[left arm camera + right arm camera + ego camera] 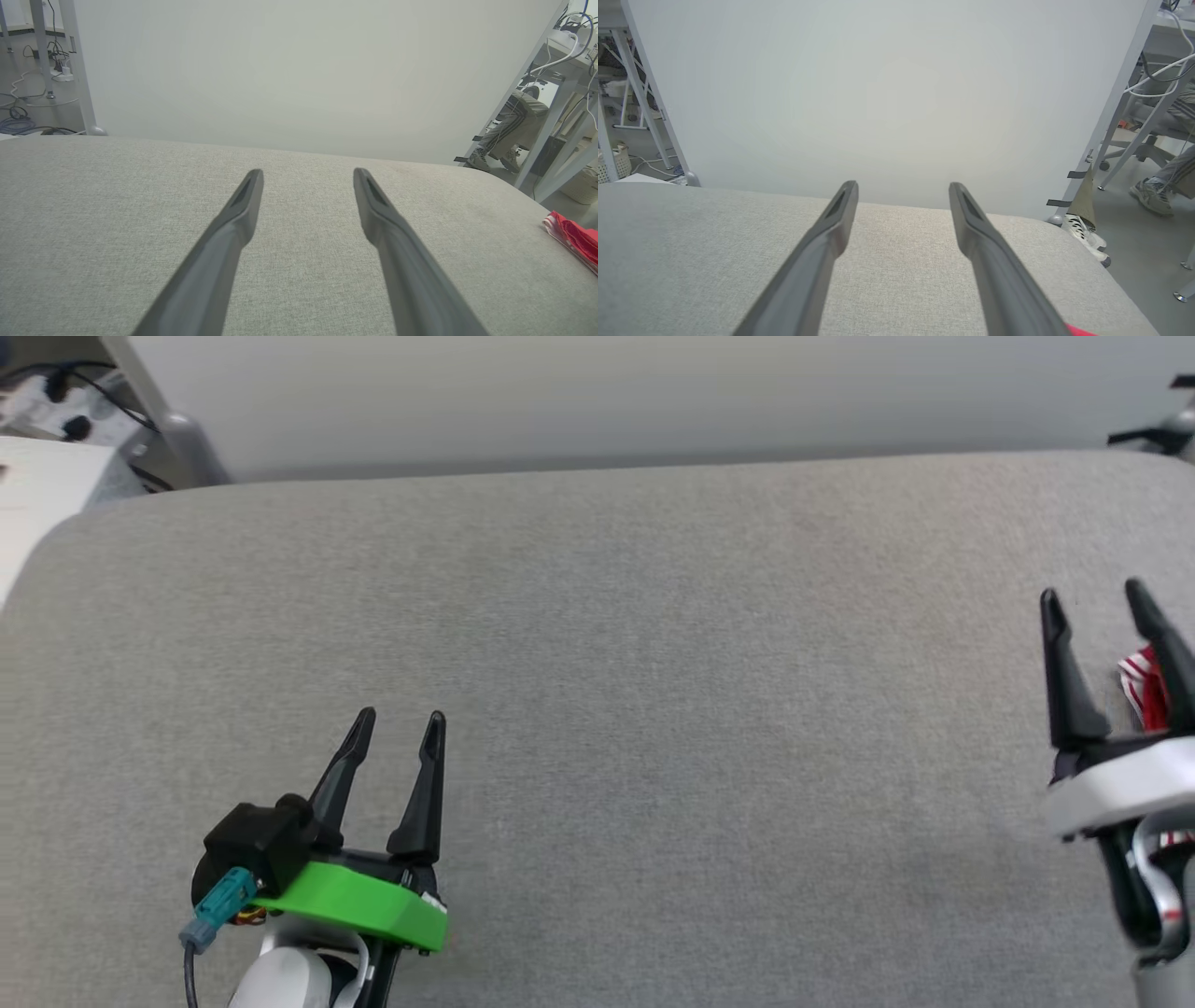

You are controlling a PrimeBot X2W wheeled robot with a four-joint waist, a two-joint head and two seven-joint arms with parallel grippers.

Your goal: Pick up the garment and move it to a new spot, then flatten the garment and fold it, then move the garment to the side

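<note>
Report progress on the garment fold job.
Done: unclear; a red-and-white striped bit of the garment lies at the right edge of the grey fabric surface, fold state hidden. In hand: nothing; left gripper and right gripper hover, jaws open, empty. Left: possibly every step, or none if already folded.

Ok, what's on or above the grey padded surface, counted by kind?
2 grippers: left gripper, right gripper, both open
1 garment: red and white, by the right gripper
Total: 3

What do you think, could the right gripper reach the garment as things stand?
Probably yes: the right gripper stands open right beside the garment, with nothing visible between them.
</note>
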